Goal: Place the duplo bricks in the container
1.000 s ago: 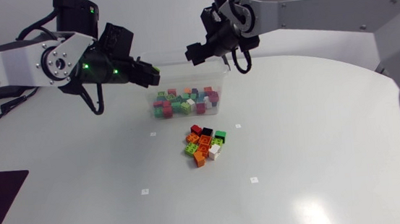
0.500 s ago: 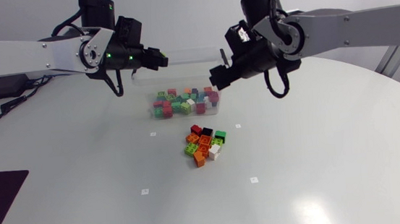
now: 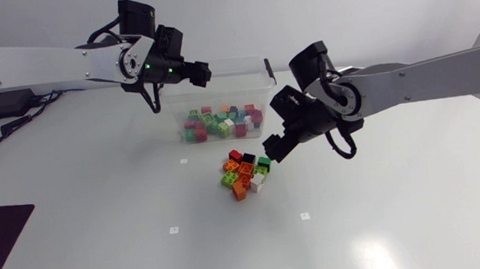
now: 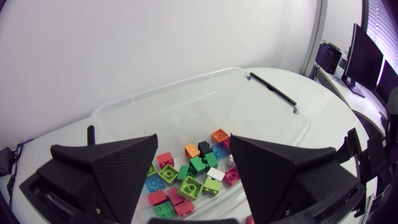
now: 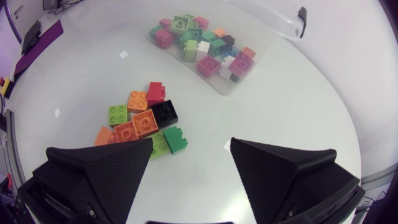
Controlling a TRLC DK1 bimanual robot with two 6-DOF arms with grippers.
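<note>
Lying ahead of rt pincer (image 5: pixel 190 144): bricks (image 5: pixel 142 123).

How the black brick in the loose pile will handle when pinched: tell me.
The black brick looks like rigid moulded plastic, so probably stiff and light. Its flat sides should suit the broad fingers of the right gripper, though smooth faces might slip. It lies against an orange brick, which would likely shift with it.
</note>
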